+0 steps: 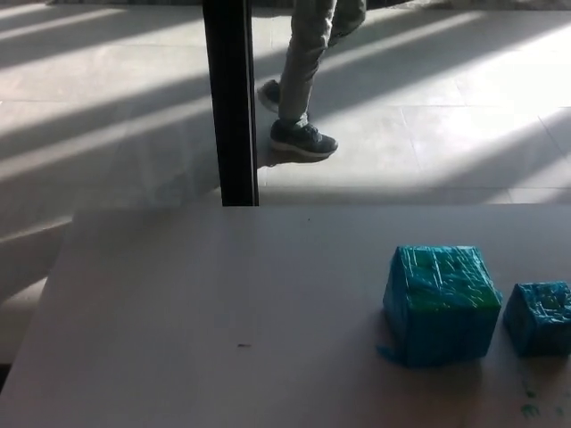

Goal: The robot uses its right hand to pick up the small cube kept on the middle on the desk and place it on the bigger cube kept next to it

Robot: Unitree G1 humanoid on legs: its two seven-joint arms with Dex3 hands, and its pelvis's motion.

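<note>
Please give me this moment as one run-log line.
hands: none in view | small blue wrapped cube: on desk, right of big blue wrapped cube | stacking: not begun

No part of the robot shows in the head view: neither arm, nor left hand, nor right hand.
</note>
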